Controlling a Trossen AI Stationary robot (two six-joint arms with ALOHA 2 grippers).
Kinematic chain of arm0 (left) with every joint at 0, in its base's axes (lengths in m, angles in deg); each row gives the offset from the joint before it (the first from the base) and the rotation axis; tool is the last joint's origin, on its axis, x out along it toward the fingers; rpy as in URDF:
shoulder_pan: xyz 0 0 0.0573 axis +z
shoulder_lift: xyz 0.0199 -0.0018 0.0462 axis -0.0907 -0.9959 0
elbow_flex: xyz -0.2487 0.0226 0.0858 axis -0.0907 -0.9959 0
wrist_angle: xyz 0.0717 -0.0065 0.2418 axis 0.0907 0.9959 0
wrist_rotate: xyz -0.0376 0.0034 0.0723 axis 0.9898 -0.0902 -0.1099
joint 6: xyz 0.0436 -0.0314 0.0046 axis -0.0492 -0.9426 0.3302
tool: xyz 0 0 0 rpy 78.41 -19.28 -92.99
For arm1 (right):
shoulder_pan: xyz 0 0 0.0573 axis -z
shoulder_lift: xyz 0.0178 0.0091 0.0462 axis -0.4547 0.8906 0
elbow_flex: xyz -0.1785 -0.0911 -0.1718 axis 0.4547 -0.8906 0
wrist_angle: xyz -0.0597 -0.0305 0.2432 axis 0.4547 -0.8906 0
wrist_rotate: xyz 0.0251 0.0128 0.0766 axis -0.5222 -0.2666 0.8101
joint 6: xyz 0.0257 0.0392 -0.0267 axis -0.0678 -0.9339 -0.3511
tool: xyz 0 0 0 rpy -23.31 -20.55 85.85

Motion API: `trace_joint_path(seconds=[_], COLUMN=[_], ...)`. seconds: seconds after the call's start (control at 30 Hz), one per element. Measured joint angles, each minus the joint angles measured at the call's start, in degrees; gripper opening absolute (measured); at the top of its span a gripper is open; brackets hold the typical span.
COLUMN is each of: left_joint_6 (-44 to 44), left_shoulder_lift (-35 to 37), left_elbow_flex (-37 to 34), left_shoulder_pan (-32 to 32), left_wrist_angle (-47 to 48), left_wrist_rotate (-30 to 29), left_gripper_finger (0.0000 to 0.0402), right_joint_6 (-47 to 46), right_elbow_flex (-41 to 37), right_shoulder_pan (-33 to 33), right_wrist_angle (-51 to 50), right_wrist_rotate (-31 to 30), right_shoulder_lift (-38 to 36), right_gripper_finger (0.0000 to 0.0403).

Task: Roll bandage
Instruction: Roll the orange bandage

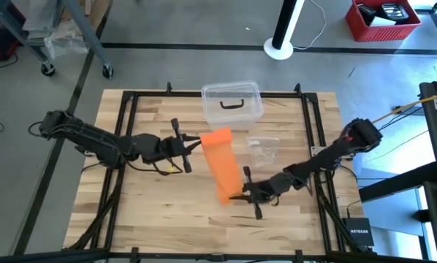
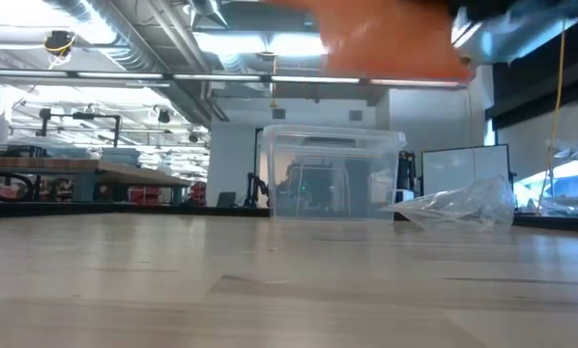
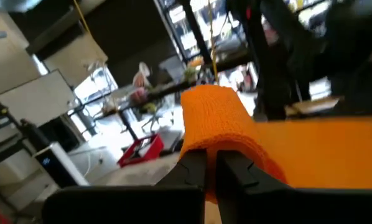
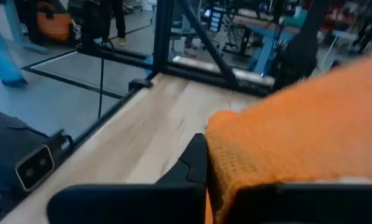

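High view alone shows both end effectors point(image 1: 191, 145) point(image 1: 237, 196) pinching the bandage point(image 1: 221, 164).

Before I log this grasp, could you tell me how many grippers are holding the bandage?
2: the left gripper clamps the bandage at its far end, and the right gripper clamps its near end.

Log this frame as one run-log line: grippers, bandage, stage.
left gripper: shut on bandage upper end | right gripper: shut on its lower end | bandage: unrolled, held off table | stage: rolling not begun
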Motion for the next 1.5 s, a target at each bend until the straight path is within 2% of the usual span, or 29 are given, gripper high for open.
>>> trace_joint_path(seconds=[0.17, 0.4, 0.6, 0.8, 0.97, 1.27, 1.5], left_joint_6=[-0.09, -0.34, -0.15, 2.66, 4.21, 8.63, 12.99], left_shoulder_lift=[-0.33, -4.3, -8.21, -11.09, -12.71, -13.55, -13.55], left_elbow_flex=[-1.02, -1.6, -1.59, -1.55, -1.55, -1.55, -1.51], left_shoulder_pan=[0.67, -0.65, -4.12, -8.35, -10.45, -14.84, -16.94], left_wrist_angle=[0.63, -0.3, -2.39, -6.51, -6.72, -11.23, -13.58], left_wrist_rotate=[-0.3, -0.25, -0.25, -0.31, 0.14, 0.62, 0.62], left_gripper_finger=[0.0002, 0.0001, 0.0, 0.0, 0.0, 0.0, 0.0], right_joint_6=[7.0, 19.13, 24.71, 25.19, 20.24, 6.88, -5.4], right_elbow_flex=[8.01, 21.93, 29.18, 33.34, 33.97, 32.14, 22.32], right_shoulder_pan=[-3.3, -3.11, -0.51, 3.26, 8.33, 19.67, 26.99], right_wrist_angle=[-11.47, -23.81, -25.4, -25.8, -26.17, -35.37, -31.14], right_wrist_rotate=[-3.74, -6.34, -9.51, -13.56, -11.82, -7.37, 4.36], right_shoulder_lift=[-5.6, -6.1, -6.53, -6.76, -7.52, -7.45, -5.96], right_gripper_finger=[0.0003, 0.0002, 0.0001, 0.0001, 0.0001, 0.0001, 0.0001])
